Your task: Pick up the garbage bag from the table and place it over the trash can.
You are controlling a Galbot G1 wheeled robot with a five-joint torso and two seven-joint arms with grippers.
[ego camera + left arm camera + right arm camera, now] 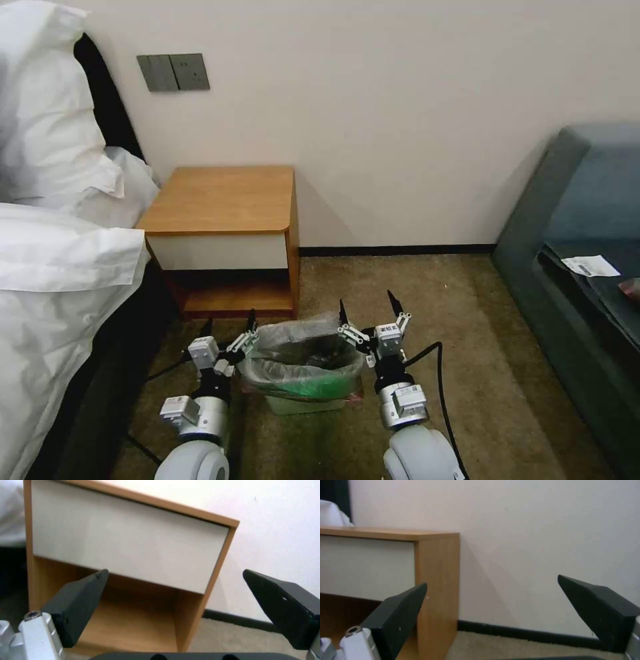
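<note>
The grey translucent garbage bag (303, 357) is draped over the pale green trash can (299, 402) on the carpet, its plastic folded down around the rim and a pink-red strip showing at the lower right. My left gripper (229, 325) stands open just left of the can. My right gripper (369, 307) stands open just right of it. Neither holds anything. The wooden table (223, 199) stands behind the can with a bare top. In the wrist views the left gripper (175, 573) and the right gripper (492, 580) spread wide, facing the table (130, 552) and the wall.
A bed with white bedding (53, 267) fills the left side. A grey sofa (587, 267) with a paper slip (590, 266) stands at the right. Open carpet (427, 293) lies between table and sofa. A black cable (440, 393) trails by my right arm.
</note>
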